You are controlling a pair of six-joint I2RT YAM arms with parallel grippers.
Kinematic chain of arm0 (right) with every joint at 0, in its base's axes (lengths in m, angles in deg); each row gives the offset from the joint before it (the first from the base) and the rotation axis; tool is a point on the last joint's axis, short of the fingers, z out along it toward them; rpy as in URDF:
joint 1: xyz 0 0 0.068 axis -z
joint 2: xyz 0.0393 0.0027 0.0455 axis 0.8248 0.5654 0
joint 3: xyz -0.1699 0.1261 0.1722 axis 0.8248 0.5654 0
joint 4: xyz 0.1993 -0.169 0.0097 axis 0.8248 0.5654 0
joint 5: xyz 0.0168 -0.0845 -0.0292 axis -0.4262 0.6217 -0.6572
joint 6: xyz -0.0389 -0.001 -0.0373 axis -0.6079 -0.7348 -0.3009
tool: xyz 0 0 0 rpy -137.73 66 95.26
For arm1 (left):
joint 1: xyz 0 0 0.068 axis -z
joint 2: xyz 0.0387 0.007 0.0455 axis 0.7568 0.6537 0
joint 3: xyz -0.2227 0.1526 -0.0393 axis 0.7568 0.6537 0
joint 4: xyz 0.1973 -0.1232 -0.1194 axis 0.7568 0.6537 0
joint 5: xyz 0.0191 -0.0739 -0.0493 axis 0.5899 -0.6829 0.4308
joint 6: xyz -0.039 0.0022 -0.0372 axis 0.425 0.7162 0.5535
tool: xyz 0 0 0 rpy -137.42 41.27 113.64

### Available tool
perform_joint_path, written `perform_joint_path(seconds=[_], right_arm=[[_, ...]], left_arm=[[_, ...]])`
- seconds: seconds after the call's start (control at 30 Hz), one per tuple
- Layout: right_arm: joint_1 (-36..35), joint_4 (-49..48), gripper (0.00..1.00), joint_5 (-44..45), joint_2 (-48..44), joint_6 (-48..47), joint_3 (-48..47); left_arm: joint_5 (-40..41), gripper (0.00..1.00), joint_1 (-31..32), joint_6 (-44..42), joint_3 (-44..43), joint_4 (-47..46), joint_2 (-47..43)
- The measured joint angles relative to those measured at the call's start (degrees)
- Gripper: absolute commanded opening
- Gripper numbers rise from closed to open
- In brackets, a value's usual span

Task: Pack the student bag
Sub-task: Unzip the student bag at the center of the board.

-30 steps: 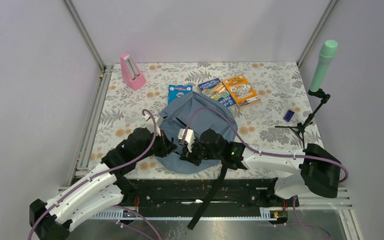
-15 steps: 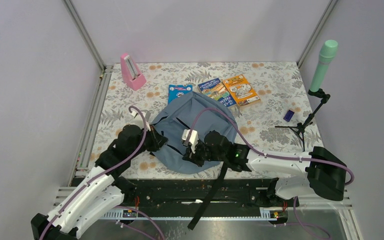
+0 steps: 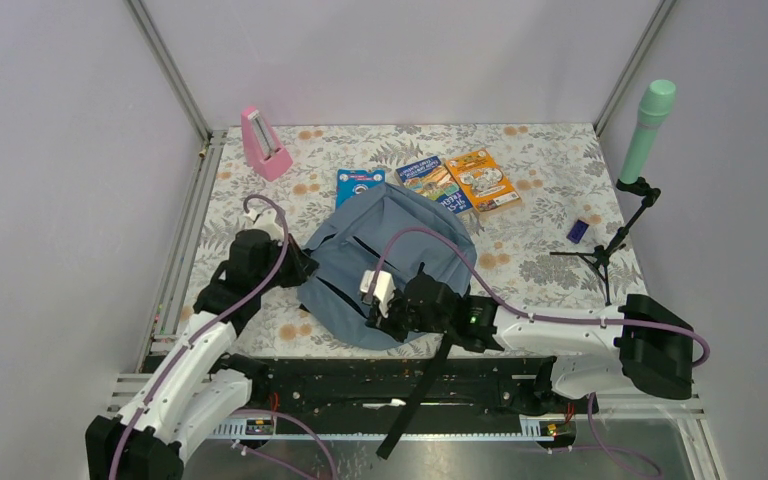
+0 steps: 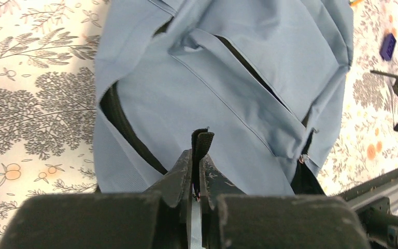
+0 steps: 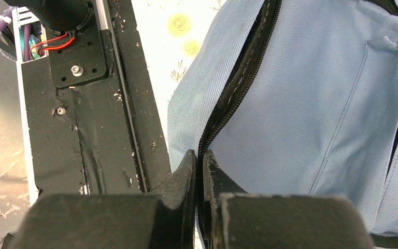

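Grey-blue bag [image 3: 390, 265] lies near the table's [image 3: 550, 160] front edge, now stretched further left. The left gripper [image 4: 197, 155], clamped on a black tab [image 4: 201, 142] at its side, has drawn leftward. The right gripper [image 5: 199, 158] pinches the zipper [image 5: 233, 98] seam, anchoring it. Likely the zip is being opened; books [image 3: 455, 180] wait behind.

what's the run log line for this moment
left jaws: shut on black pull tab | right jaws: shut on zipper edge | backpack: partly unzipped | orange book: outside backpack
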Motion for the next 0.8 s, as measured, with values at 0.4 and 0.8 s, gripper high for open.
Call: perform_joint_path(seconds=[0.4, 0.8], right_arm=[[-4.15, 1.99, 0.00, 4.02, -0.02, -0.35, 0.57], [-5.90, 10.62, 0.65, 11.10, -3.21, 6.03, -5.44]], left_arm=[[0.48, 0.00, -7.93, 0.37, -0.17, -3.96, 5.60], [-4.72, 0.00, -10.01, -2.69, -2.45, -8.46, 7.80]])
